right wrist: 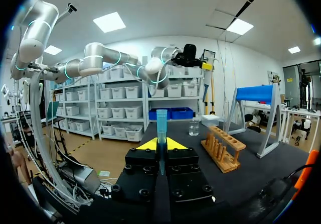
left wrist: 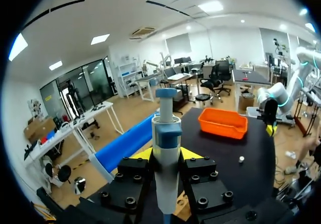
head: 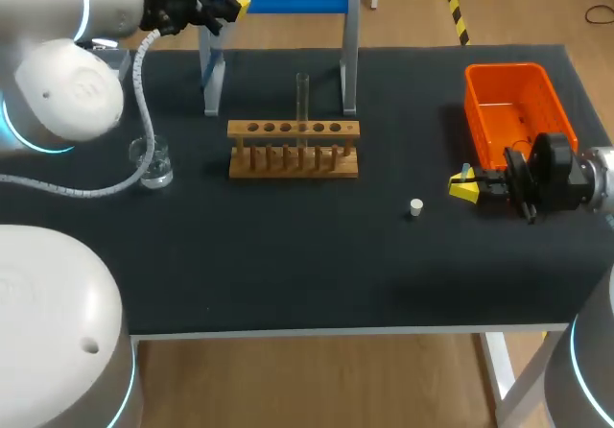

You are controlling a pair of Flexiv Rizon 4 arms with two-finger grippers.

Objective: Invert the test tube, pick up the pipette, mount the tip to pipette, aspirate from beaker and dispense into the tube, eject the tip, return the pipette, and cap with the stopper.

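Head view: black table [head: 288, 255], rack [head: 294, 130], bin [head: 477, 111], stopper [head: 415, 207].

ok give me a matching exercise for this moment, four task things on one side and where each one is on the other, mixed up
Things
1. pipette
2. pipette tip
3. test tube
4. stopper

Places
A. standing upright in the wooden rack
B. held in the right gripper
C. lying loose on the table
D. held in the left gripper

Pairs: 1-D, 2-B, 3-A, 4-C
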